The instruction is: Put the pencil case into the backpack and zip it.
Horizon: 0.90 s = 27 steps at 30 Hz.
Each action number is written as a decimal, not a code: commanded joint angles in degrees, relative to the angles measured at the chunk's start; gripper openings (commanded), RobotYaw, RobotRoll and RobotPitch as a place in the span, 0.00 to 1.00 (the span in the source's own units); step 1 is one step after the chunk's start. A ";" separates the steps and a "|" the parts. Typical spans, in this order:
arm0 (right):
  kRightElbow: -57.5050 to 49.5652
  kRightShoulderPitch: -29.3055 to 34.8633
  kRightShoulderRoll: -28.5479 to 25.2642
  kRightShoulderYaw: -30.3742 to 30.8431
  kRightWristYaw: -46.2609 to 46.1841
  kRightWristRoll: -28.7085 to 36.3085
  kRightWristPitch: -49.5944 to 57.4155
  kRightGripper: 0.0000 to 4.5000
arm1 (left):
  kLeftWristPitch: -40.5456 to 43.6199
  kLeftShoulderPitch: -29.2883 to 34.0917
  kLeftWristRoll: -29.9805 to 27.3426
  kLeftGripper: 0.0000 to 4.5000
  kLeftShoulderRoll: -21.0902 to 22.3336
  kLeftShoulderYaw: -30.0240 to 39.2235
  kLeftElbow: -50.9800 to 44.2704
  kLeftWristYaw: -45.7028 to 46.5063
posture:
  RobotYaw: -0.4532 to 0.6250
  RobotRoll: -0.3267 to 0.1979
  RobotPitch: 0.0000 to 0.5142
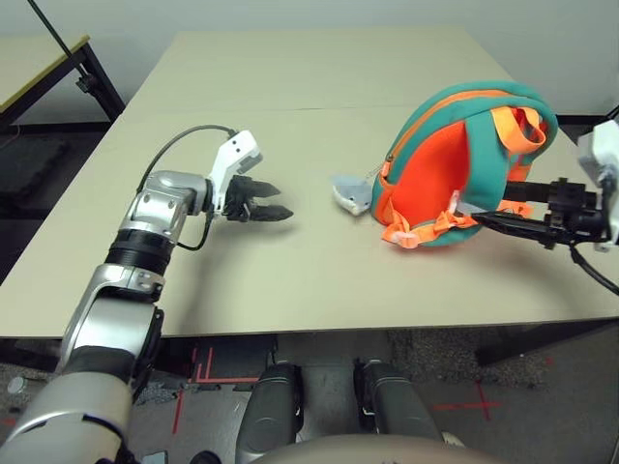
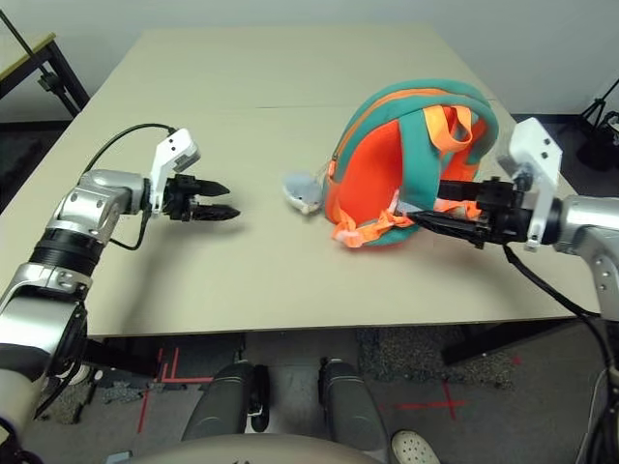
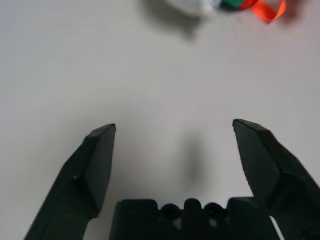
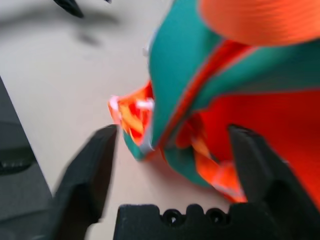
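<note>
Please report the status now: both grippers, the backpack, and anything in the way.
Left gripper open, empty, over bare table. Right gripper open at backpack straps. Pencil case not in view. Nothing in the way.

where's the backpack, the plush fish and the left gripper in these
backpack (image 1: pixel 435 174), left eye view, on its orange back panel.
plush fish (image 1: pixel 351 194), left eye view, on its grey-white body beside the backpack.
left gripper (image 1: pixel 276 200), left eye view, midway between its open fingertips.

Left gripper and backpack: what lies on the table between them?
Mostly bare table. Only the plush fish lies there, close beside the backpack and well clear of the open left gripper. The left eye view shows this.
</note>
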 commanded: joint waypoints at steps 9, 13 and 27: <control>28.31 -5.11 7.08 -3.09 -15.11 -12.43 -18.71 0.99 | -12.95 9.66 -1.72 1.00 -9.49 21.09 -0.36 36.54 | 0.50 0.62 0.16; 36.01 -9.07 13.93 -3.75 -26.79 -15.97 -25.92 0.99 | -18.44 11.05 -2.75 1.00 -14.35 25.76 1.57 48.12 | 0.50 0.62 0.17; 48.68 -12.82 26.46 -7.09 -55.09 -18.93 -40.74 0.99 | -24.96 14.30 -2.94 1.00 -17.95 29.40 5.48 60.04 | 0.51 0.62 0.18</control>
